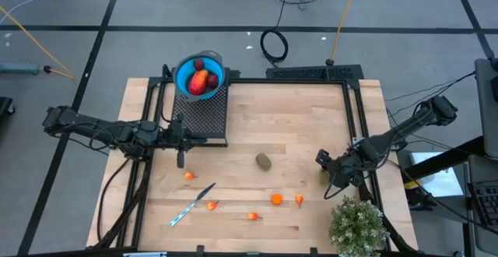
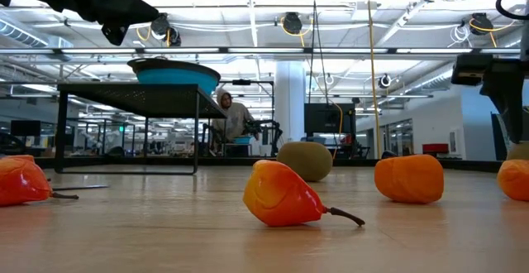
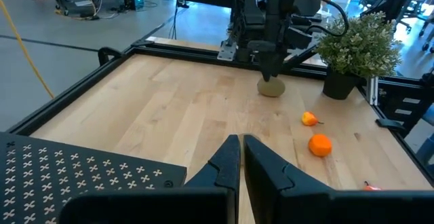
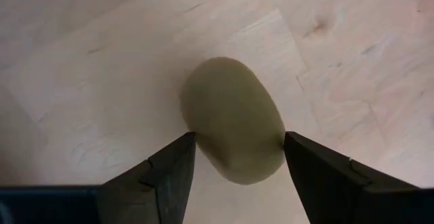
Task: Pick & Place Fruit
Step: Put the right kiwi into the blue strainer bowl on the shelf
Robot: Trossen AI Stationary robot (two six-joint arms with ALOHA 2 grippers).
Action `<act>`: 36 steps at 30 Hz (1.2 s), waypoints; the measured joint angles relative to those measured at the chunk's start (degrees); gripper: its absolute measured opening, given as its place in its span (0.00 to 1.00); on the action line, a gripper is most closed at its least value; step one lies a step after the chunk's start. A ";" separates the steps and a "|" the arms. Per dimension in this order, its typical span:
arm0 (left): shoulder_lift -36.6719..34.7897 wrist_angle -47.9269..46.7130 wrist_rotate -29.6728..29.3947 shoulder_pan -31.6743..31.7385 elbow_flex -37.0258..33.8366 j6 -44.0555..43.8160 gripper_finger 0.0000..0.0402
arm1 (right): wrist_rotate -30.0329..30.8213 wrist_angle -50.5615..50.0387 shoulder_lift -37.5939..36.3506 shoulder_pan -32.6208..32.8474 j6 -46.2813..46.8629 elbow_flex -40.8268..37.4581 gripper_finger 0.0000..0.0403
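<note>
Spotter: Grey shop floor with loose cables is showing all round the wooden table [image 1: 311, 124] from overhead. What are you doing?

Operator: I'm working the right gripper [image 4: 238, 142]. Taking twelve o'clock as the far edge in the overhead view, the olive oval [image 4: 232, 125] is lying well past centre toward three. I'm holding the fingers spread wide, one on each side of it and clasping nothing, so they can close across its short width. I can't tell whether they're touching it.

Spotter: And the other arm?

Operator: I'm parking the left gripper [image 3: 239, 157] at nine o'clock, fingers pressed nearly together and empty, beside the black perforated stand [image 1: 204, 113]. The stand is lifting the blue bowl [image 1: 182, 76] at eleven o'clock, where red pieces [image 1: 201, 80] are already sitting.

Spotter: What's waiting?

Operator: Orange bits [image 1: 276, 198] are lying scattered from five to seven o'clock, with the silver-blue stick [image 1: 193, 205] among them and the plant [image 1: 356, 224] at five. Behind, under ceiling lights, a person [image 2: 230, 117] is sitting well away.
</note>
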 joint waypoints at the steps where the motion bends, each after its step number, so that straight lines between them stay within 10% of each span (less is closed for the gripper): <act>1: 0.00 0.00 0.01 0.01 0.00 -0.01 0.05 | -0.10 0.73 0.46 -0.15 0.00 -0.16 0.55; 36: 0.02 -0.06 0.10 -0.07 0.00 -0.27 0.05 | 1.63 8.82 2.76 -0.17 1.92 -2.66 0.48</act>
